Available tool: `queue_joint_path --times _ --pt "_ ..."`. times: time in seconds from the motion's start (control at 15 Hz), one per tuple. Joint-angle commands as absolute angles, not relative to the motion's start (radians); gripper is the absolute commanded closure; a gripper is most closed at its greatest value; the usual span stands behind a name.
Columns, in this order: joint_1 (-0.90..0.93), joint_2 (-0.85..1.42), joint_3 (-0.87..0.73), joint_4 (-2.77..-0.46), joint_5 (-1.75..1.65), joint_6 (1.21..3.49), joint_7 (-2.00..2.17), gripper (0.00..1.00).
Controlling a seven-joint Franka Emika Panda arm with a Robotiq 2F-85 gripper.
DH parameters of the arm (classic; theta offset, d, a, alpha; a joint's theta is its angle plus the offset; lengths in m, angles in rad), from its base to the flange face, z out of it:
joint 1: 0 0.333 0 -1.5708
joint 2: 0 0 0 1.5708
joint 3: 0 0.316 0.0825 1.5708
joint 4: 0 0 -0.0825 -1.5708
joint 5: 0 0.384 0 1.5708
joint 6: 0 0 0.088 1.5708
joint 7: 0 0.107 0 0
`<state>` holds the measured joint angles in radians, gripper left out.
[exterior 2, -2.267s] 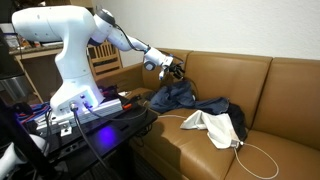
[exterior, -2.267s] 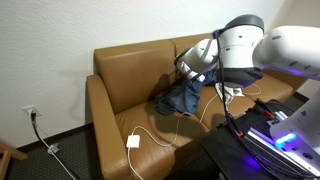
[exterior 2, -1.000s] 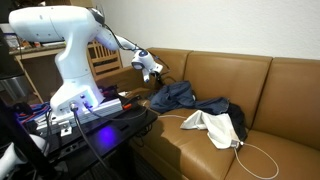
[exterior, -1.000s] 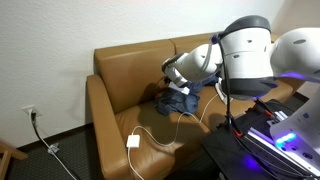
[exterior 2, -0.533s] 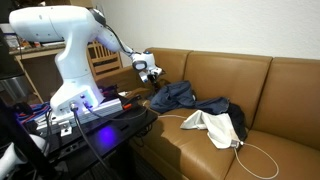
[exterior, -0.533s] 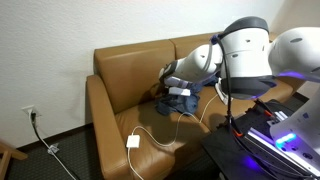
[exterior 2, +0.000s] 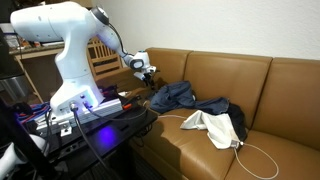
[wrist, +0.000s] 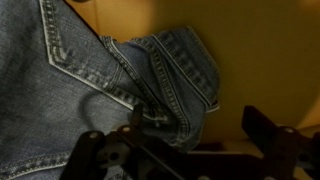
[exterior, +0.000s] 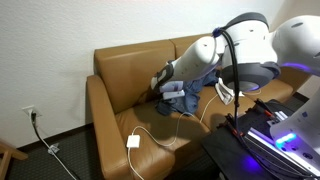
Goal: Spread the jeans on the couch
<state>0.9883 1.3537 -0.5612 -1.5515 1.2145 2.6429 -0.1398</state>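
Arm: The white Franka arm [exterior 2: 62, 42] reached from its stand to the couch end nearest that stand.
Claw: The Robotiq gripper [exterior: 160, 86] [exterior 2: 147, 70] hung over the seat near its rear edge, just above one end of the jeans.
Claw state: Released. In the wrist view the gripper [wrist: 180, 142] had its two dark fingers [wrist: 96, 150] spread wide, and no cloth was clamped between the pads.
Jeans: The medium-blue jeans [exterior 2: 175, 97] [exterior: 183, 99] lay rumpled on the seat cushion at the robot's end of the couch, bunched toward the rear edge of the seat.
Jeans detail: The wrist view showed the jeans [wrist: 85, 60] with a stitched pocket seam on the flat panel, and a folded hem or leg end standing up beside it over tan leather.
Contact: The pictures did not show whether the fingertips touched the denim.
Couch: The tan-brown leather couch [exterior: 122, 72] [exterior 2: 252, 78] stood against a white wall.
Other cloth: A white cloth [exterior 2: 207, 122] and a dark garment [exterior 2: 236, 126] lay touching each other on the middle cushion, just beside the jeans.
Cable: A white cable [exterior: 158, 132] looped over the seat toward the front edge and ran through a square white block [exterior: 132, 142] and on over that edge. An exterior view also showed the cable [exterior 2: 258, 156] near the front edge.
Wall: A wall outlet [exterior: 30, 112] sat low on the wall, well apart from the couch's far corner.
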Motion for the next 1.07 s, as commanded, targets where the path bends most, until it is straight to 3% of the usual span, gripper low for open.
queue_joint_path --times 0.0,0.33,0.47,0.53,0.67,1.0 --pt "0.853 1.395 -0.420 -1.459 0.930 2.713 -0.018 0.00" --pt "0.739 1.538 -0.318 -1.293 0.480 2.709 0.263 0.00" --pt "0.731 1.495 -0.282 -1.354 0.418 2.777 0.260 0.00" --pt "0.712 1.494 -0.261 -1.351 0.379 2.801 0.269 0.25" --pt "0.691 1.489 -0.237 -1.356 0.326 2.841 0.277 0.34" --pt "0.595 1.471 -0.142 -1.354 0.204 2.908 0.310 0.69"
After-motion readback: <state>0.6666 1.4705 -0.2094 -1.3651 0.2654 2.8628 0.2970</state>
